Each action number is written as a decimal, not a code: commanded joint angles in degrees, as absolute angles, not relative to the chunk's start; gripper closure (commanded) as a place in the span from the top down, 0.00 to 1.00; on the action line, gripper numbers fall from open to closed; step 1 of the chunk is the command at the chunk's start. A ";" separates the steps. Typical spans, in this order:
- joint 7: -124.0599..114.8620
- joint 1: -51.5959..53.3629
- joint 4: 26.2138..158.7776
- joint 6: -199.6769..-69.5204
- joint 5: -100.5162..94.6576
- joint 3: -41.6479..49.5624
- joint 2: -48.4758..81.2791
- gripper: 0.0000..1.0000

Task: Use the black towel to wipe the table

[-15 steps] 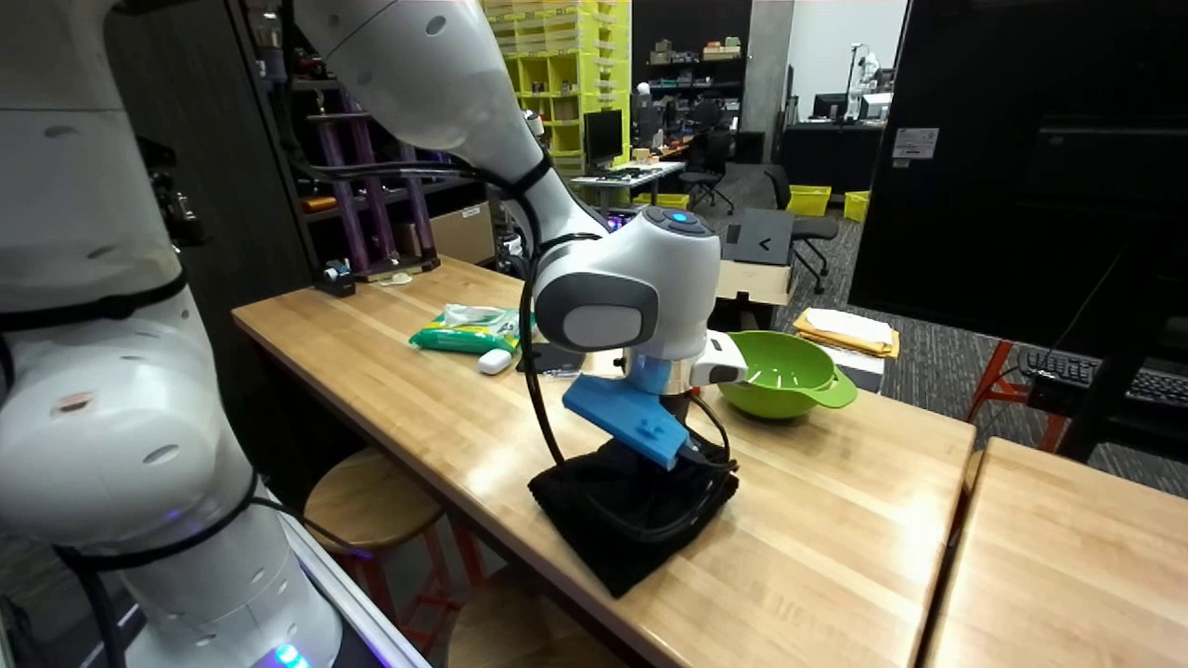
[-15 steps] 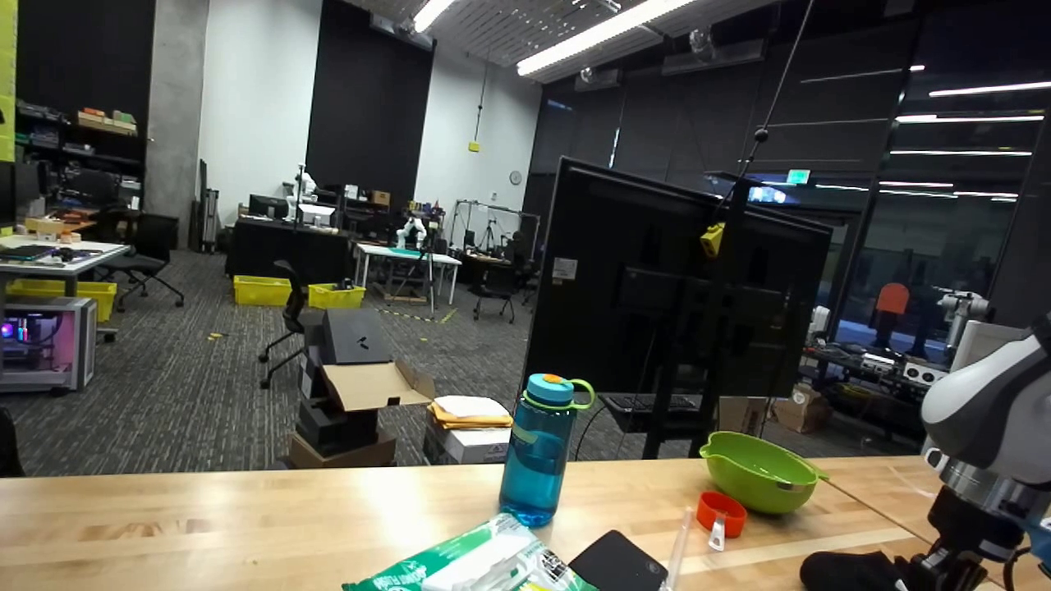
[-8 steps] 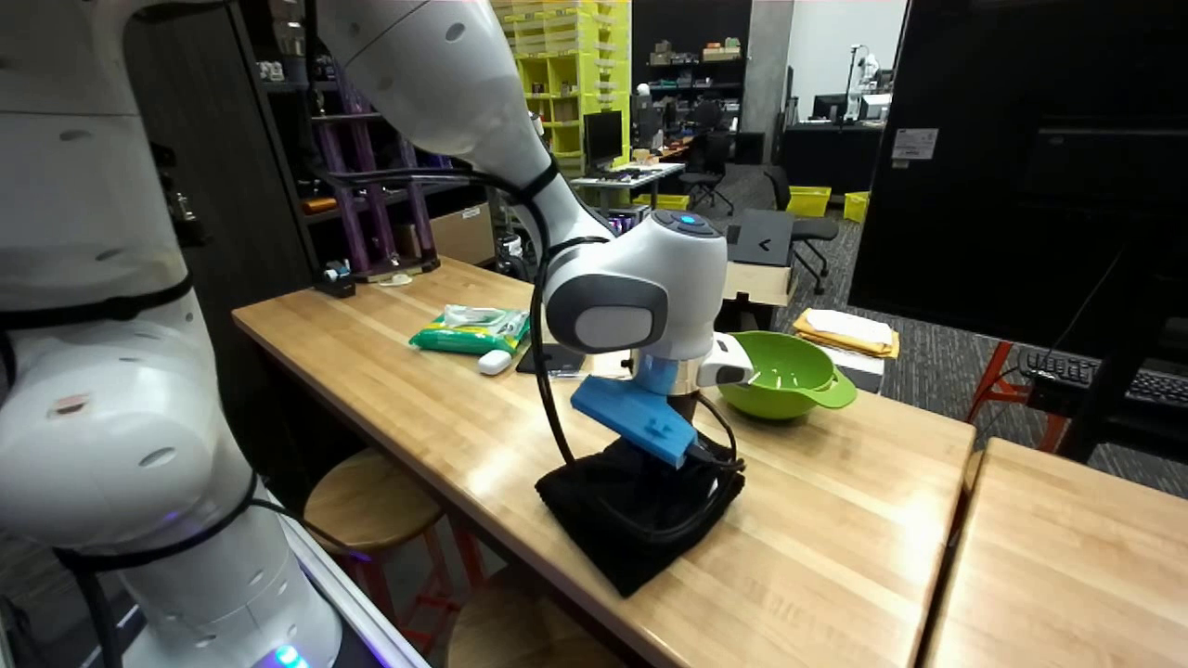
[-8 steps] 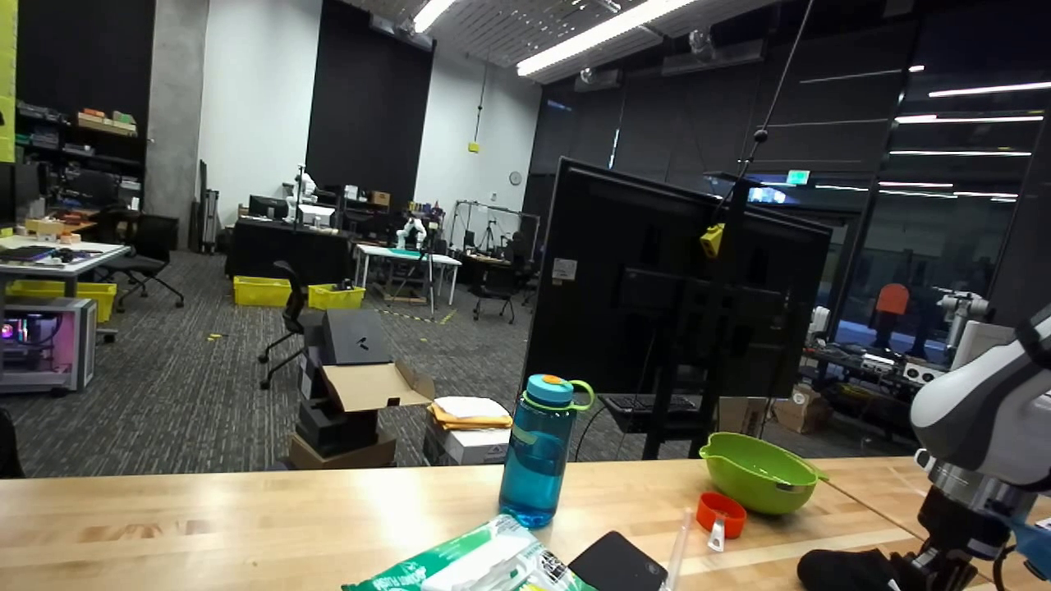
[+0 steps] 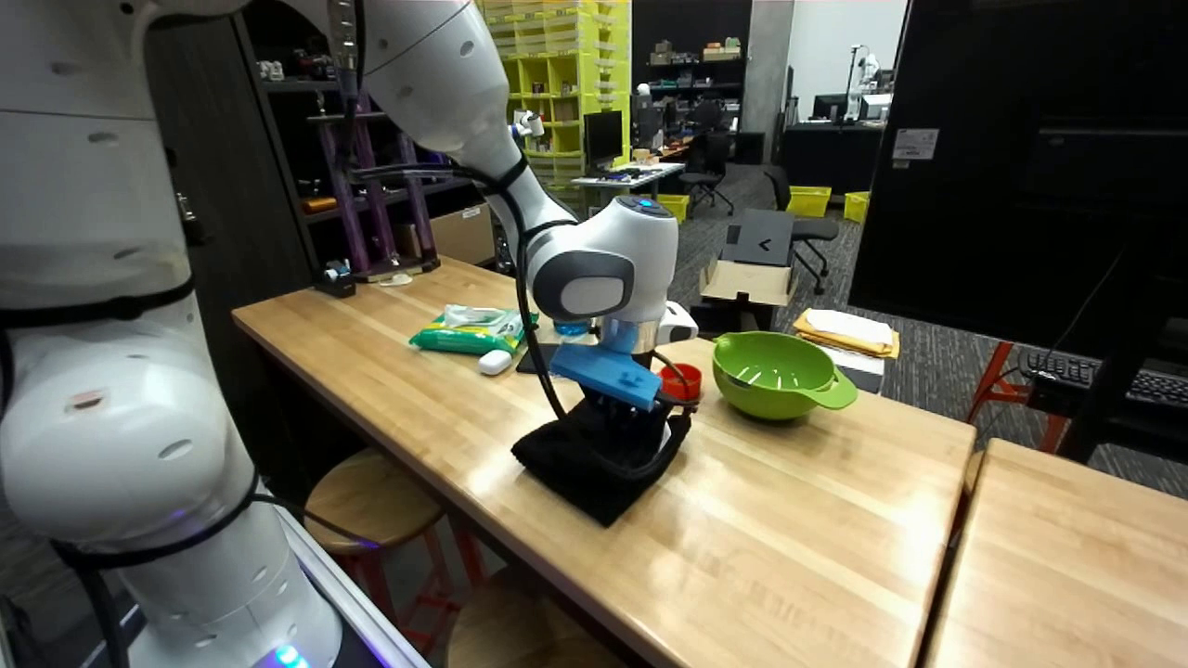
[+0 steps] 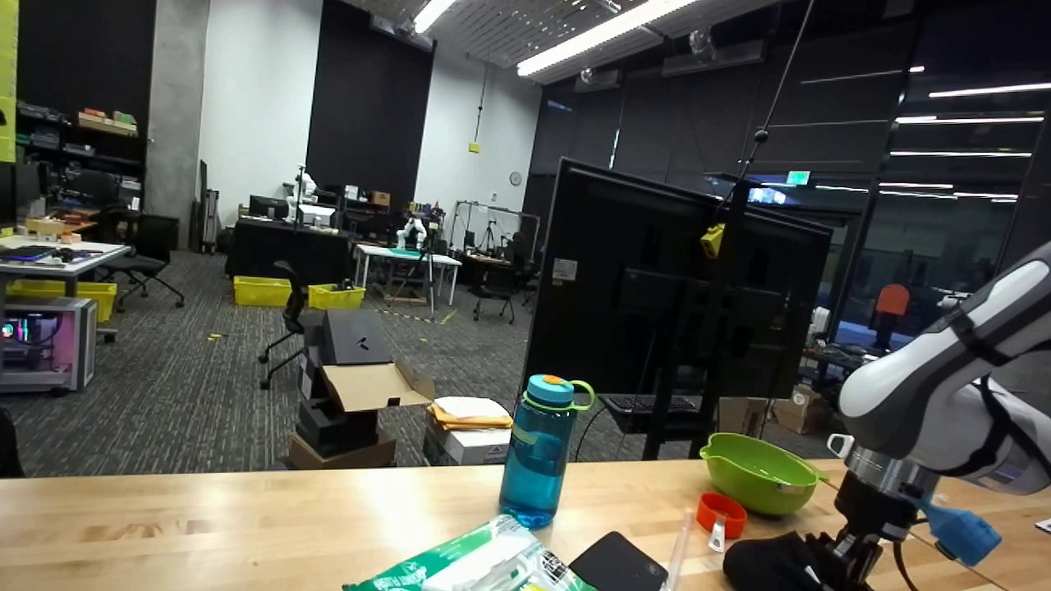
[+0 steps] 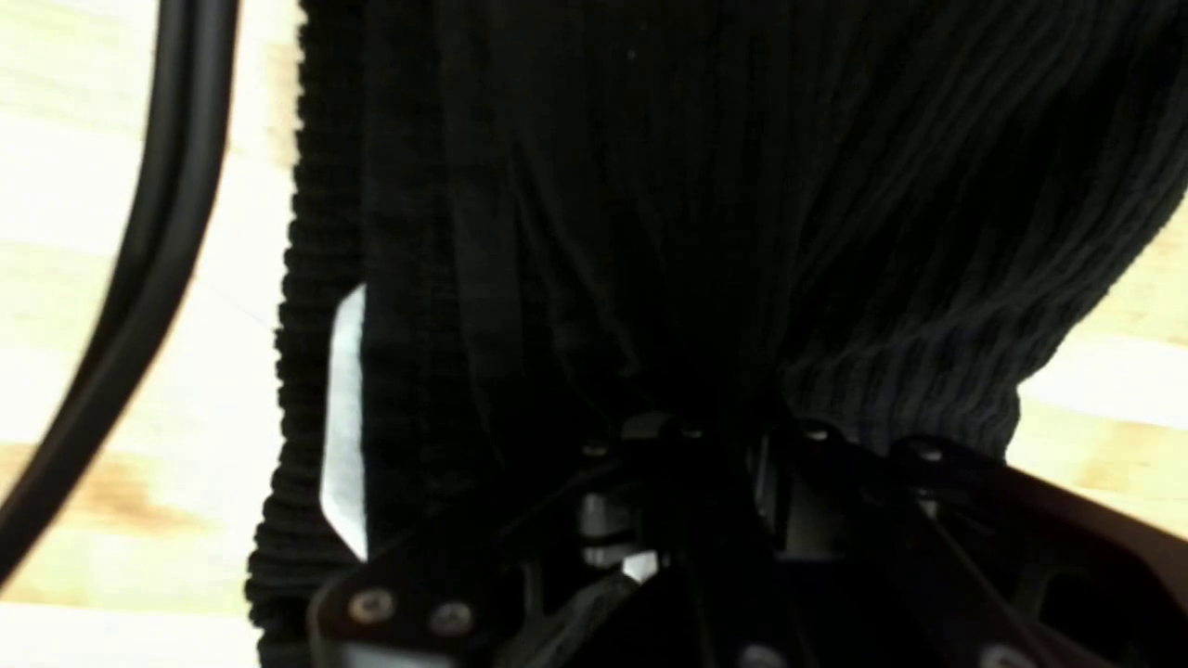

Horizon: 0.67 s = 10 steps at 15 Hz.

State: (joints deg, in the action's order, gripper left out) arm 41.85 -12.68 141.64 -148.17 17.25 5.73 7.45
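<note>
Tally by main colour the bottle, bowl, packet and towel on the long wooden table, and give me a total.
Green: 2, the bowl and the packet
Blue: 1, the bottle
Black: 1, the towel
Total: 4

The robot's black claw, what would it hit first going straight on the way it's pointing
Likely the light-coloured wooden plank tabletop: the claw points down and would press its gripped black ribbed cloth towel against it; any gap beneath is hidden.
</note>
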 commanded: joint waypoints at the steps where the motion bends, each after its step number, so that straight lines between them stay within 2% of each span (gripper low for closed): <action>1: 43.60 -10.99 143.44 -148.08 19.47 2.83 8.31 0.03; 10: 48.43 -7.20 144.33 -144.09 22.49 -2.02 7.84 0.03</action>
State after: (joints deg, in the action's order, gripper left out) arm 46.43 -9.34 142.47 -145.15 21.04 -0.34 6.95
